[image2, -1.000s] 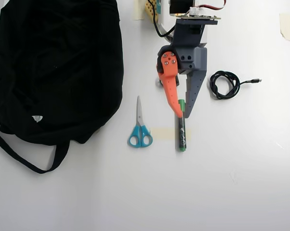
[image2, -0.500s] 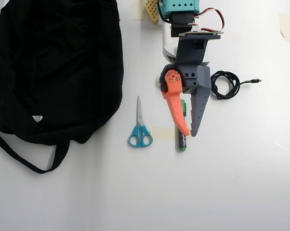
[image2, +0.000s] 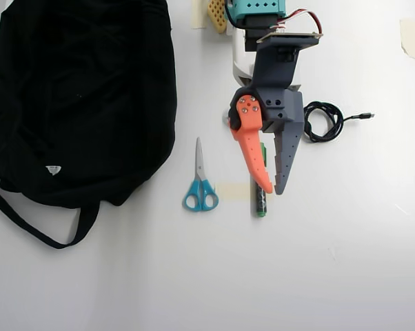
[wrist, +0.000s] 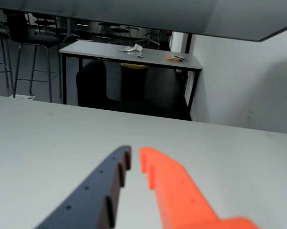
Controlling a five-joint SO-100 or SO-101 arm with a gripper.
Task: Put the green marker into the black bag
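Overhead, the one black bag (image2: 80,96) is by far the biggest thing, lying on the white counter (image2: 331,262) well off to the left of the gripper (image2: 273,189) as that view shows it, its strap looping out below it and a small white tag on its fabric. The single arm reaches down from the top edge, and its gripper points toward the bottom of the picture, one orange finger and one grey finger spread a little, a narrow wedge of gap between the tips; the wrist view shows the same slight gap (wrist: 134,160) with nothing between the tips there. One coiled black cable (image2: 322,121) lies just to the right of the gripper's base. One pair of scissors (image2: 200,181) with blue handles lies to the gripper's left, between it and the bag. The one green marker (image2: 260,202) lies on the counter directly under the gripper, lengthwise along the fingers, its lower end showing past the orange tip; the fingers do not touch it, and it is not clamped.
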